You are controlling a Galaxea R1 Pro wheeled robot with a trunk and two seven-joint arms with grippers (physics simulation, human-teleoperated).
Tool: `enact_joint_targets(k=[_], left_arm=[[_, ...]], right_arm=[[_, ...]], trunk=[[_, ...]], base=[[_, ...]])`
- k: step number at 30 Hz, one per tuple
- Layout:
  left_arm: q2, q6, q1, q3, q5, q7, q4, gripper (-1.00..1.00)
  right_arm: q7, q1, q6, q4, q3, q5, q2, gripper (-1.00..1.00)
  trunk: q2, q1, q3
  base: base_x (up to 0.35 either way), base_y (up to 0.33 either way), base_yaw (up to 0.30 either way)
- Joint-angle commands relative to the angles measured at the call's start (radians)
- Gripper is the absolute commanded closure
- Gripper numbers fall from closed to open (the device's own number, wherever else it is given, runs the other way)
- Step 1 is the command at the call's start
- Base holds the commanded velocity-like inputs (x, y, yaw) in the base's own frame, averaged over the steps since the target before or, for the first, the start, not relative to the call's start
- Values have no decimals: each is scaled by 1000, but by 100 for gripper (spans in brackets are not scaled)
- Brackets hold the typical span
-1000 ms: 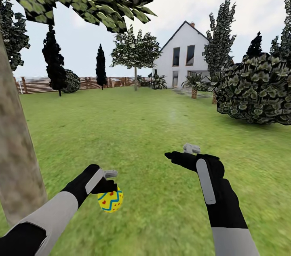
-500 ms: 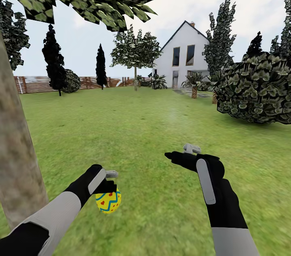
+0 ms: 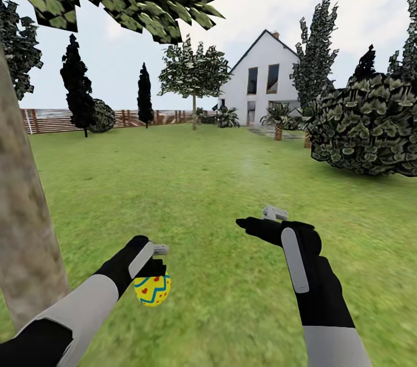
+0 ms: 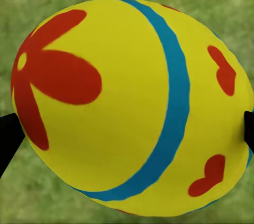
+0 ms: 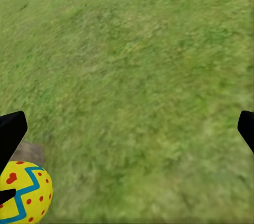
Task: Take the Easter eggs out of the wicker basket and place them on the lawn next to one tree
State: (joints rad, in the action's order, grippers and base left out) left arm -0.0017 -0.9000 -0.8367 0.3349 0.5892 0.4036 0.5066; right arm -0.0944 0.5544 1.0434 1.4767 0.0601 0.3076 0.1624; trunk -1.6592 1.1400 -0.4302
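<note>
Grass of the lawn (image 3: 220, 182) lies well below the egg (image 3: 152, 289) pinched in the left pincer (image 3: 155, 265) beside the tree (image 3: 23, 228) — released from there it could roll off, while the right pincer (image 3: 258, 222) hangs spread and empty

Two robot arms extend over the lawn (image 3: 220, 182), each sheathed in a pale grey forearm shell that gives way to matte black wrist housings. The right arm carries a long, rounded light-grey strip along its black casing. Small grey metal blocks cap the left gripper (image 3: 155, 263) and right gripper (image 3: 255, 222), whose fingers (image 5: 11, 131) are plain black.
</note>
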Motion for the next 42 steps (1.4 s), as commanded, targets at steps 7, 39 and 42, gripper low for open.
enact_joint_targets(k=[7,39,42], left_arm=[[0,-2,-1,6,9,10,2,100],[3,21,1,7,9,6,7,100],[3,22,1,7,9,6,9,100]], right_arm=[[-10,1,4,1,0,10,1,-100],[-10,1,4,-1,0,10,2,-100],[-10,1,4,-1,0,10,2,-100]], trunk=[[-50,27,-23],[-274,150,-124],[-295,161,-133]], base=[[0,0,0],[0,0,0],[0,0,0]])
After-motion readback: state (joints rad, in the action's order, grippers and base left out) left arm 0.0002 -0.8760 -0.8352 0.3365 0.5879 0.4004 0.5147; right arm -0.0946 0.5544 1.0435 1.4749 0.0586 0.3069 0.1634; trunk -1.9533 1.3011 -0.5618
